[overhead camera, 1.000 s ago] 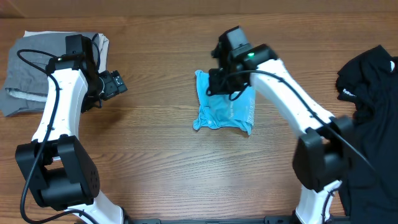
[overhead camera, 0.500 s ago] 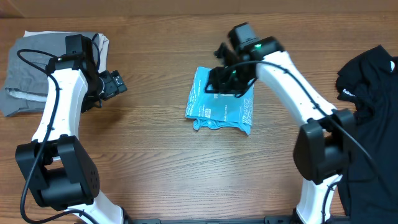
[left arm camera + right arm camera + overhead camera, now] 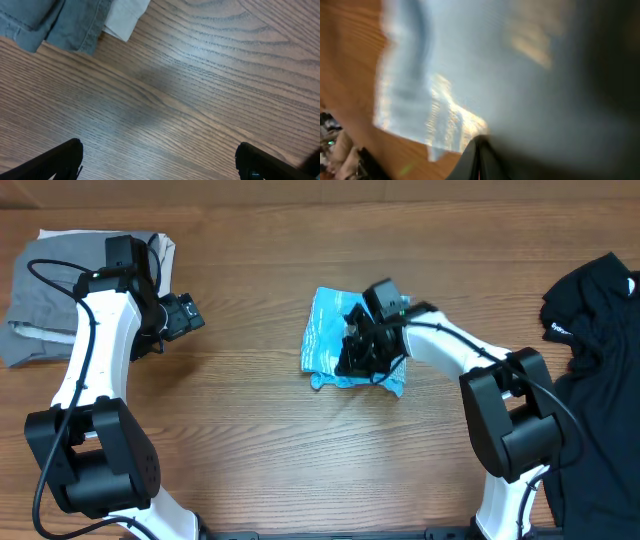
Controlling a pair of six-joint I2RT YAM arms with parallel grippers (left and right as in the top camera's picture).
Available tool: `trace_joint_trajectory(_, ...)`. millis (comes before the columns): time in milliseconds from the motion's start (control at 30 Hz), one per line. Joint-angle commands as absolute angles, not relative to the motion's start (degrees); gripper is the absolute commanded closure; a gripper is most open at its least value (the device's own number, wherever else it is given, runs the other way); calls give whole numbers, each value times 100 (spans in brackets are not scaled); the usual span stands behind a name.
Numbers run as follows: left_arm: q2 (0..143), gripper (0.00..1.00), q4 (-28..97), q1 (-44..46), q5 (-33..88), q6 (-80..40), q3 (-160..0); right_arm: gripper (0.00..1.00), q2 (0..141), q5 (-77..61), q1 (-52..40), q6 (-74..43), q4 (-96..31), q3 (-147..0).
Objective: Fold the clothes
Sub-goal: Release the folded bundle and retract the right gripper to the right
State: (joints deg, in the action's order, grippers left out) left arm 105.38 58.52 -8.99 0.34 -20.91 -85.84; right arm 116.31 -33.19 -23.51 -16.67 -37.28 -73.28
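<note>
A brown wood-grain worktop (image 3: 250, 440) carries everything. A crumpled black garment (image 3: 595, 300) is draped at its right edge, and folded grey trousers (image 3: 40, 290) are laid at its far left corner. The left arm (image 3: 100, 330) is held beside the trousers above bare wood, its jaws spread wide and empty. The right arm (image 3: 445, 348) is stretched low over the centre, where the light blue short-sleeved T-shirt (image 3: 322, 335) is laid as a small, uneven folded bundle. The right jaws are closed and pressed onto the shirt's near part; whether cloth is pinched cannot be told. A late fold is judged to be in hand; next, the bundle would need to be flattened, squared and let go.
</note>
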Motion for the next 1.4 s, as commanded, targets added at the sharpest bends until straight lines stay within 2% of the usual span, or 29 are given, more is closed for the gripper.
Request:
trace_joint_trajectory(0,10573,0,5841,-897,-5,-2145,-8565,96,11520,-3463,-2346,-1964,-2923,-6663)
trace_joint_trajectory(67,10573,0,5841,-897,-5,-2145,-8565,96,11518,-3592,-2353,-1949,-2910,-6630)
trace_joint_trajectory(200,10573,0,5843,-897,-5,-2145,-8565,96,11240,-4908,-2202,-1564,-2928,-7022)
trace_joint_trajectory(300,10573,0,5841,-897,-5,-2145,-8565,96,10818,-5170,-1894,-1566,-3024,-7319)
trace_joint_trajectory(467,10573,0,5841,-897,-5,-2145,-8565,96,10361,-5011,-985,-1566,-3170,-7408)
trace_joint_trajectory(567,10573,0,5841,-897,-5,-2145,-8565,96,10366,-4364,-576,-1568,-3225,-7279)
trace_joint_trajectory(700,10573,0,5843,-897,-5,-2145,-8565,94,10457,-3553,-521,-1564,-3221,-7142)
trace_joint_trajectory(1100,10573,0,5841,-897,-5,-2145,-8565,96,11640,-3011,-523,-1540,-2606,-7120)
trace_joint_trajectory(1267,10573,0,5841,-897,-5,-2145,-8565,95,10910,-3437,-510,-1542,-2751,-7422)
trace_joint_trajectory(1367,10573,0,5841,-897,-5,-2145,-8565,91,10215,-3382,-412,-1597,-3057,-7754)
